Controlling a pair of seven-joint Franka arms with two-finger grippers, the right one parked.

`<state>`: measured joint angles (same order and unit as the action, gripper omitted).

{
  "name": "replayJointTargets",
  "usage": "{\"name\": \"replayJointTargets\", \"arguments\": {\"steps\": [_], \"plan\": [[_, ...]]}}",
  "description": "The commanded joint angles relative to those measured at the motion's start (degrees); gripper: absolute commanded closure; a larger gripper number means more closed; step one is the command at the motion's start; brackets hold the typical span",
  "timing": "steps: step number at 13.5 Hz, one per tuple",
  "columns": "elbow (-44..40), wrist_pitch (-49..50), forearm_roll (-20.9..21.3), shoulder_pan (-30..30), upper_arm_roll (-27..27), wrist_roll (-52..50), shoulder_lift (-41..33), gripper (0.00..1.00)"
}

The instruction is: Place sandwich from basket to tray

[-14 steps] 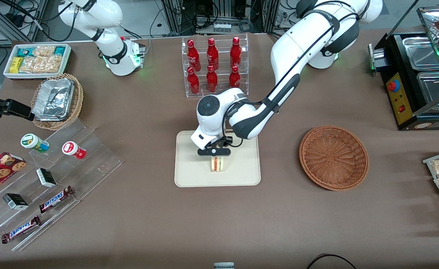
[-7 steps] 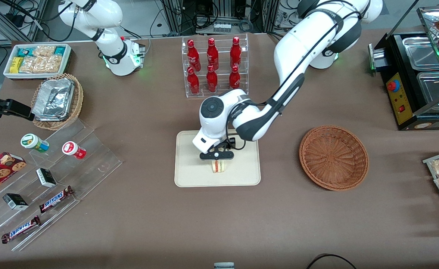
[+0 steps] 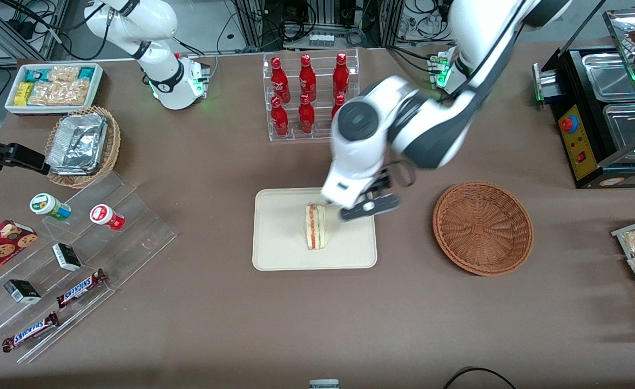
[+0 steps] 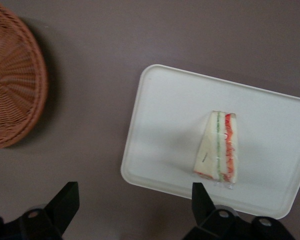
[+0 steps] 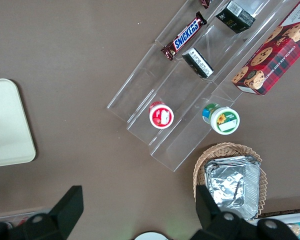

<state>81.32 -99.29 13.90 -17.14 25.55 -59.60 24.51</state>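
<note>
The sandwich [image 3: 315, 226] lies on the cream tray [image 3: 279, 237] near its middle, a pale wedge with red and green layers on its cut edge; the wrist view shows the sandwich [image 4: 217, 148] resting free on the tray [image 4: 165, 130]. My gripper [image 3: 369, 207] hangs above the tray's edge toward the basket, raised well off the table, open, with nothing between its black fingers [image 4: 65, 202]. The reddish-brown wicker basket [image 3: 482, 227] stands empty beside the tray, toward the working arm's end; part of the basket [image 4: 12, 80] shows in the wrist view.
A clear rack of red bottles [image 3: 309, 94] stands farther from the front camera than the tray. A foil-lined wicker basket [image 3: 82, 146], a white snack bin [image 3: 53, 86] and a clear stepped stand with snacks [image 3: 74, 254] lie toward the parked arm's end. A black warmer [image 3: 606, 113] is at the working arm's end.
My gripper let go of the sandwich, rose, and swung toward the basket. The sandwich stays on the tray, now fully in view.
</note>
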Motion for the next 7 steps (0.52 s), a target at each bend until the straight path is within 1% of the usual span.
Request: {"name": "replayJointTargets", "arguments": {"steps": [1,2,4,6,7], "plan": [[13.7,0.2,-3.6,7.5,-0.1,0.9,-15.6,0.01],[14.6,2.0,-5.0,9.8,-0.2,3.8,-19.0,0.01],[14.0,8.0,-5.8,15.2,-0.2,13.9,-21.8,0.01],[13.7,11.5,-10.7,21.4,-0.2,24.5,-24.6,0.01],[13.6,12.4,-11.1,23.9,-0.2,28.0,-25.6,0.01]]}}
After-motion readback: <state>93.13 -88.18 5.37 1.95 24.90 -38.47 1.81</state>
